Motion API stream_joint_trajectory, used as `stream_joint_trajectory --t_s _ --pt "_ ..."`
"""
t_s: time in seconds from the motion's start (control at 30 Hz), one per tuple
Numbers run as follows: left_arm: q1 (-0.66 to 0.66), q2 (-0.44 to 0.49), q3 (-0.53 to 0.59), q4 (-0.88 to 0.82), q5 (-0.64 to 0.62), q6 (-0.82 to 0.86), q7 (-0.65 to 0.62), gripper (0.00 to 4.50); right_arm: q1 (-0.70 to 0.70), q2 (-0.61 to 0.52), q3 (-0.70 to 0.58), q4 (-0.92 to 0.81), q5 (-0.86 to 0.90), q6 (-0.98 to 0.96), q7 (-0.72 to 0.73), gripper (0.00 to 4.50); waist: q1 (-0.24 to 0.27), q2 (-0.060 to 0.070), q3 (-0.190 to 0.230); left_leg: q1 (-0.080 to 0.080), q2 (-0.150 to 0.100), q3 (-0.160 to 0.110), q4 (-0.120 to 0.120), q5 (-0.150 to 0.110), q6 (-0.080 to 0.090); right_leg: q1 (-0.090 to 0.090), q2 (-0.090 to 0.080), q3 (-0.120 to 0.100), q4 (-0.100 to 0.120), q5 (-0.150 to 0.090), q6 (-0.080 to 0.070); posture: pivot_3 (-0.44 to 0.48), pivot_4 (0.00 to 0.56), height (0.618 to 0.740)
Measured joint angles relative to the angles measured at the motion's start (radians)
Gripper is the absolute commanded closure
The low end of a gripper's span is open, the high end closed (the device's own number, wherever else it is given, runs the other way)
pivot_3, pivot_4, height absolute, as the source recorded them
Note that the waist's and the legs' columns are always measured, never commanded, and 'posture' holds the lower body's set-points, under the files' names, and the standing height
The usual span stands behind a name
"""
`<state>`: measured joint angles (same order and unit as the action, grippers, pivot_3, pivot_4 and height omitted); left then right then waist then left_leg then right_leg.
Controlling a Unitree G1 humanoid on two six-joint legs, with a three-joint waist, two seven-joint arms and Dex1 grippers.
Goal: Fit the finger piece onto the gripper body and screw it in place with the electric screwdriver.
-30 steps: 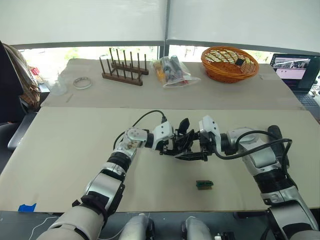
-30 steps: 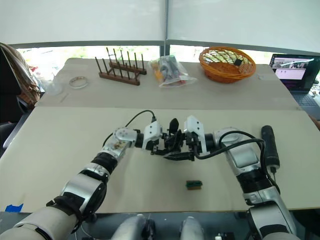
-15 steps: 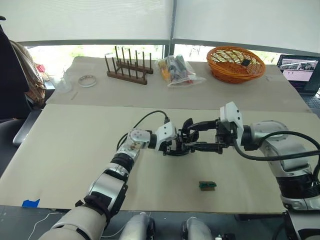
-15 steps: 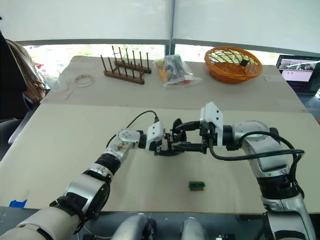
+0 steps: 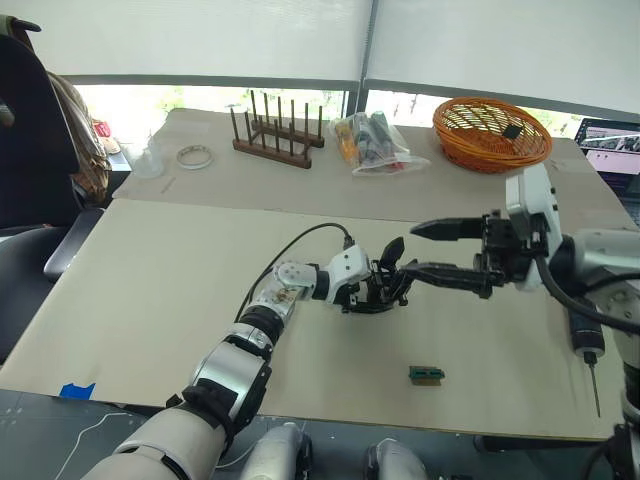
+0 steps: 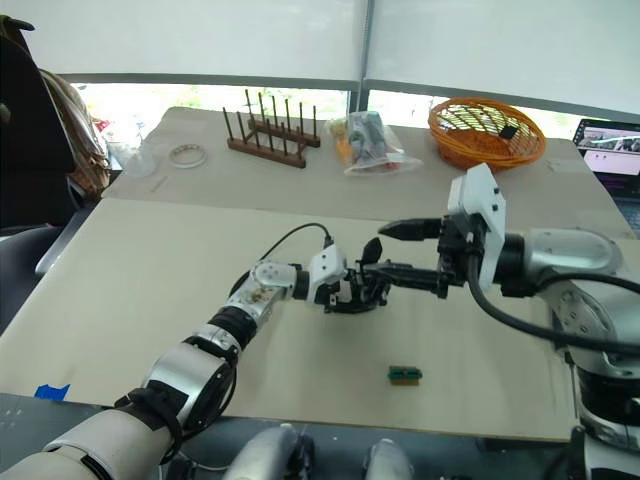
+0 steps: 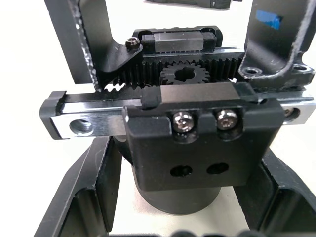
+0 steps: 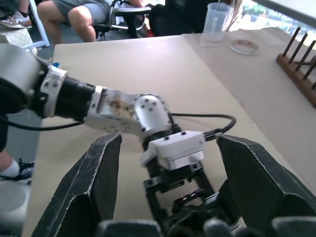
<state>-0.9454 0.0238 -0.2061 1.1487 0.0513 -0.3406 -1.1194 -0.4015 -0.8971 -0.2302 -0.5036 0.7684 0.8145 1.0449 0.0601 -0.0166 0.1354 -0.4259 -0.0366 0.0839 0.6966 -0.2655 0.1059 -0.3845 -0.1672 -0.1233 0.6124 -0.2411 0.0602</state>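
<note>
Two grippers are over the middle of the table (image 5: 150, 290). The left gripper (image 5: 385, 293) is clamped around the gripper body (image 7: 192, 128), holding it by its round dark base near the middle of the table. On the gripper body the finger piece (image 5: 392, 252) sticks up, and in the left wrist view two silver screws sit in the black block while two holes below them are empty.

The right gripper (image 5: 425, 250) hangs well above the gripper body and to its right, with its fingers spread wide and nothing between them. The electric screwdriver (image 5: 583, 345) lies near the right edge of the table, well apart from both grippers. A small green block (image 5: 426, 375) lies toward the front edge.

Things could go wrong from here. The screwdriver lies close to the edge, so a clumsy grab could roll it off. The right gripper's lower fingertip is well above the finger piece but could bump it crooked on the way down. If the left gripper slips, the body could tip and the bit would miss the screw.

No writing or brand can be read anywhere.
</note>
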Motion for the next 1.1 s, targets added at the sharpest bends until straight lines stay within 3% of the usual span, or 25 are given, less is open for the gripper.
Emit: stream_joint_trajectory --t_s 0.1,0.23,0.4,0.53,0.67,0.83,0.93,1.0,1.1 --pt "0.001 0.018 -0.008 0.014 0.019 0.016 -0.010 0.02 0.030 -0.041 -0.036 -0.031 0.055 0.045 -0.009 1.07 -0.005 0.000 0.000 0.000 0.000 0.001 0.000 0.000 0.001 -0.001 0.000 0.000 0.000 0.001 0.000 0.000 0.150 0.740" --pt "0.003 0.060 -0.008 -0.002 0.021 0.011 -0.057 0.00 0.097 -0.125 -0.060 -0.054 0.051 0.076 -0.048 0.02 -0.019 0.000 0.000 0.000 0.001 0.001 -0.001 -0.001 0.002 0.000 0.000 0.000 0.000 0.001 0.000 0.000 0.150 0.740" --pt "0.062 0.158 0.003 -0.109 -0.011 0.023 -0.156 0.00 0.245 -0.228 -0.142 -0.051 0.014 0.165 -0.102 0.02 -0.036 0.000 0.000 0.000 0.004 0.004 -0.002 0.003 0.007 0.002 0.000 0.000 0.000 0.001 0.000 0.000 0.150 0.740" --pt "0.220 0.327 0.012 -0.423 -0.097 0.193 -0.323 0.00 0.322 -0.312 -0.255 0.041 -0.054 0.330 -0.199 0.02 -0.051 0.002 0.001 0.000 0.005 0.004 -0.002 0.003 0.005 0.001 0.000 0.000 -0.001 0.001 -0.001 0.000 0.150 0.740" --pt "0.394 0.504 0.028 -0.868 -0.231 0.476 -0.404 0.00 0.469 -0.395 -0.280 0.142 -0.192 0.376 -0.249 0.02 -0.045 0.007 0.006 0.001 0.004 0.001 -0.001 0.003 0.004 0.001 0.001 0.000 -0.002 0.000 0.000 0.000 0.150 0.740" --pt "0.441 0.649 0.070 -1.280 -0.405 0.746 -0.403 0.00 0.358 -0.390 -0.192 0.389 -0.260 0.456 -0.321 0.02 -0.045 0.019 0.012 0.003 -0.001 0.002 0.000 0.000 -0.001 0.004 0.001 0.001 -0.003 0.000 0.001 0.000 0.150 0.740" --pt "0.442 0.711 0.076 -1.386 -0.467 0.818 -0.405 0.00 0.194 -0.366 -0.048 0.565 -0.325 0.419 -0.355 0.02 -0.053 0.022 0.014 0.003 0.000 0.004 -0.002 0.001 0.000 0.001 0.004 0.003 -0.001 -0.001 0.001 0.000 0.150 0.740" --pt "0.438 0.726 0.085 -1.435 -0.513 0.851 -0.401 0.00 0.095 -0.337 0.023 0.666 -0.349 0.420 -0.364 0.02 -0.057 0.023 0.015 0.003 0.001 0.005 -0.003 0.008 0.008 0.004 0.006 0.003 0.000 -0.002 0.000 0.000 0.150 0.740" --pt "0.433 0.726 0.089 -1.471 -0.553 0.878 -0.377 0.00 0.009 -0.308 0.112 0.770 -0.378 0.405 -0.352 0.02 -0.055 0.025 0.016 0.003 0.003 0.004 -0.004 0.010 0.006 0.006 0.009 0.002 0.000 -0.004 0.000 0.000 0.150 0.740"
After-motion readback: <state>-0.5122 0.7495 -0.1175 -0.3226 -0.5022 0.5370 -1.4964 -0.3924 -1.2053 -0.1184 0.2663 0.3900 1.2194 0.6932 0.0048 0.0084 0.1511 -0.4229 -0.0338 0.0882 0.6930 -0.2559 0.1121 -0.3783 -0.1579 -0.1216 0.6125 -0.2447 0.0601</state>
